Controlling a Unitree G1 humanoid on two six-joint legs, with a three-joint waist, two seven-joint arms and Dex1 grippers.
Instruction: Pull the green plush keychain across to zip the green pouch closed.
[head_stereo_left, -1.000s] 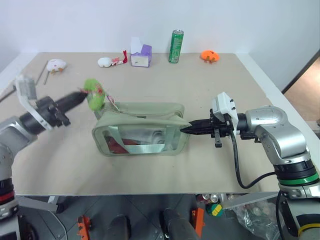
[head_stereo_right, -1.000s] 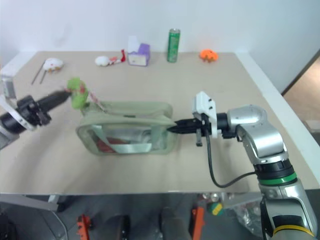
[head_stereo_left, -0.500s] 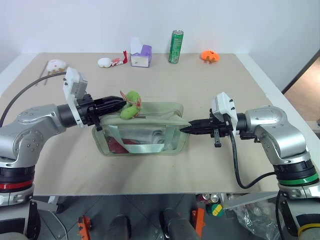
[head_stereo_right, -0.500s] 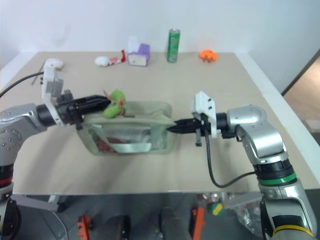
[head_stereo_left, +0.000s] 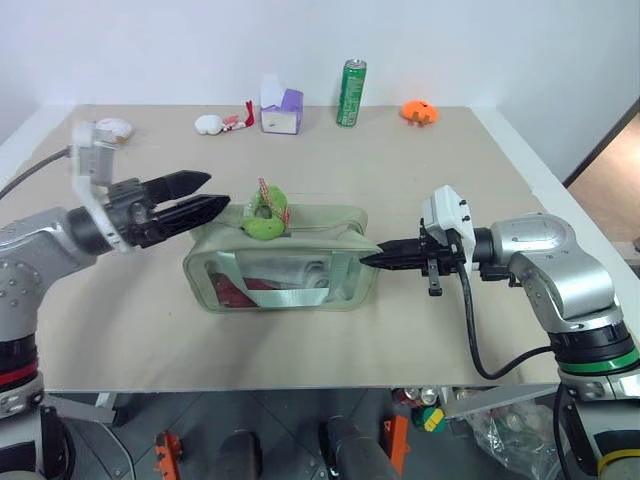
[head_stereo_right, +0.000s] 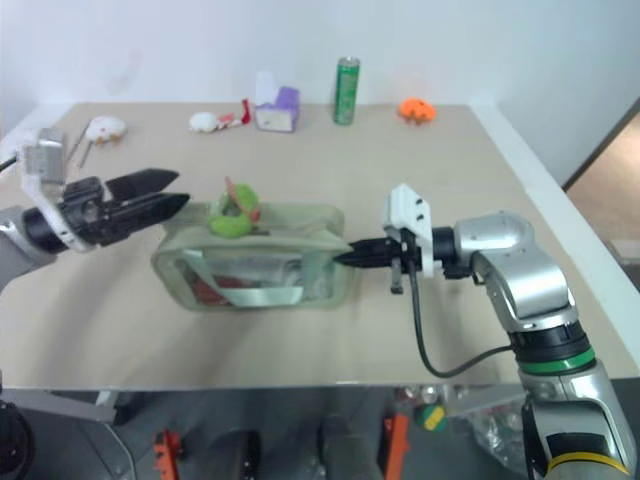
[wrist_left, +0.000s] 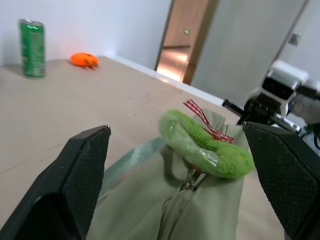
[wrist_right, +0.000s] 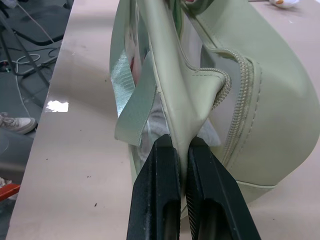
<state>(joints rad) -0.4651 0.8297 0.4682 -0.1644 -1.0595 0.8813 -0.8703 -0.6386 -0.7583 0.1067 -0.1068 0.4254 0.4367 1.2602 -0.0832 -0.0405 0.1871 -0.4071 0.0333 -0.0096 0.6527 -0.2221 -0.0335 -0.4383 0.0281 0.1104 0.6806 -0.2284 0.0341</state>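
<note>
The right gripper (head_stereo_left: 372, 260) is clenched on the pouch's (head_stereo_left: 285, 258) 3 o'clock end, anchoring it on the counter (head_stereo_left: 420, 170) against the zip pull. The left gripper (head_stereo_left: 205, 193), released with fingers spread, hovers at 9 o'clock of the keychain (head_stereo_left: 264, 214) lying on the pouch's top.

Head cameras overlook the table (head_stereo_left: 480, 300); wrist cameras closely face the green pouch (head_stereo_left: 290, 255).
</note>
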